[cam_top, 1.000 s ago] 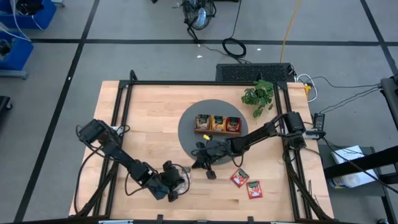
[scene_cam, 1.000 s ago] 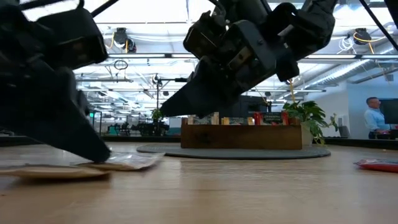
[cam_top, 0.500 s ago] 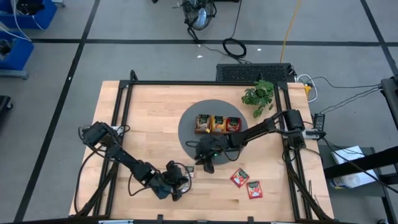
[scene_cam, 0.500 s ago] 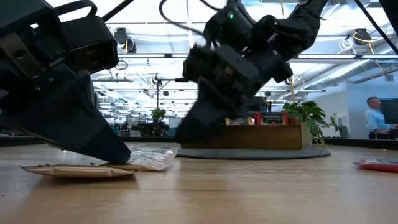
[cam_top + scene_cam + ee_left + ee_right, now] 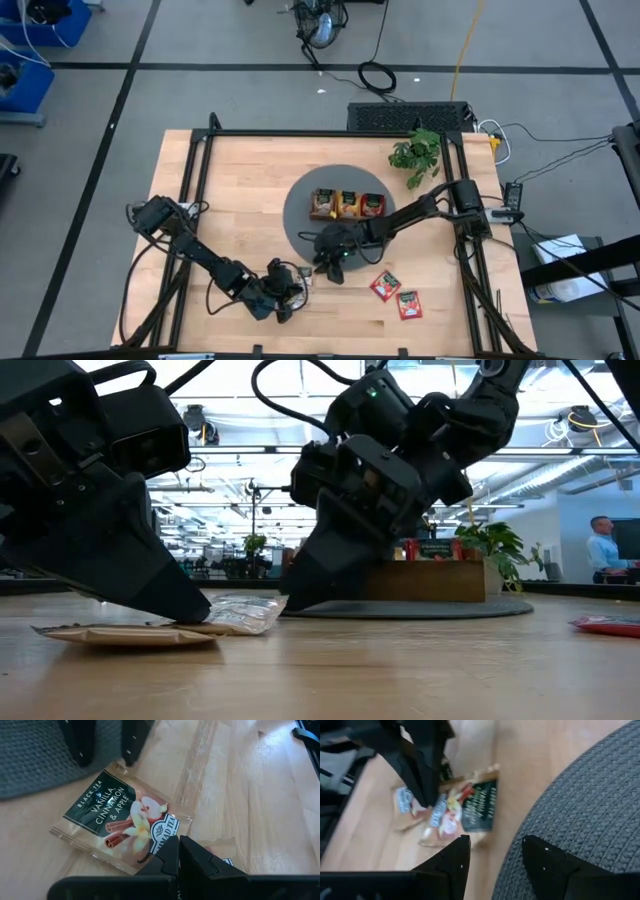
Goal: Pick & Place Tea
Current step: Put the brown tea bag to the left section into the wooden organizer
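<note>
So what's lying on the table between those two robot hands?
A tan Vanilla, Cinnamon & Apple tea sachet lies on bare wood between the left hand and the open right hand, beside the grey mat's edge. Both wrist views show it.

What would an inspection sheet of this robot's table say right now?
Surface: wooden table with a round grey mat.
Job's things: vanilla, cinnamon and apple tea sachet lies flat on the wood beside the mat; two red sachets apart; wooden tray on the mat holds more.
Clutter: small green plant at a corner.
Claws: left claw shut, tips at the sachet's edge; right claw open, over the mat's rim.
Cables: coils on the floor.
Surroundings: a person far off.
</note>
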`<action>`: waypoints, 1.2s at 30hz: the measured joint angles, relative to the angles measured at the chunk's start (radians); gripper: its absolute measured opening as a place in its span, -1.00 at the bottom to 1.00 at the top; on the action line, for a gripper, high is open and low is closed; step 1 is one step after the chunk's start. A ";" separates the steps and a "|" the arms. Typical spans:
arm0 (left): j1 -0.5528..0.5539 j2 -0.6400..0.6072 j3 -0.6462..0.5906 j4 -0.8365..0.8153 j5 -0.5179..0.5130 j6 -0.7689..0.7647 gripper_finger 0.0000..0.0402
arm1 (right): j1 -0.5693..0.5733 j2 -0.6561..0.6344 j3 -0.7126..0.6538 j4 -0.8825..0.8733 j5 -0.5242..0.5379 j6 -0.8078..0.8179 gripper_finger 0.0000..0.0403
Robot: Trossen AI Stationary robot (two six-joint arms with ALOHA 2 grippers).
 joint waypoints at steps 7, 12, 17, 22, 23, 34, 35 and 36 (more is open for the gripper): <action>0.000 0.000 0.000 0.003 -0.003 0.000 -0.90 | 0.009 0.027 0.001 0.048 -0.047 0.032 -0.18; 0.000 0.001 0.000 0.003 -0.011 0.000 -0.90 | 0.029 0.028 0.001 0.063 -0.049 0.028 -0.23; 0.000 0.001 0.000 0.004 -0.013 0.000 -0.90 | 0.048 0.029 -0.001 0.080 -0.049 0.001 -0.32; 0.000 0.002 0.000 0.004 -0.024 0.001 -0.96 | 0.051 0.030 -0.001 0.086 -0.040 -0.018 -0.43; 0.000 0.002 0.000 0.004 -0.025 0.001 -0.97 | 0.051 0.030 -0.001 0.090 -0.031 -0.019 -0.45; -0.001 0.005 -0.005 0.037 -0.031 0.058 -0.98 | 0.051 0.031 -0.002 0.132 0.035 -0.029 -0.51; -0.001 0.005 -0.005 0.037 -0.031 0.059 -0.97 | 0.051 0.031 -0.002 0.135 0.039 -0.034 -0.51; -0.001 0.005 -0.005 0.037 -0.031 0.060 -0.96 | 0.051 0.031 -0.002 0.137 0.035 -0.043 -0.51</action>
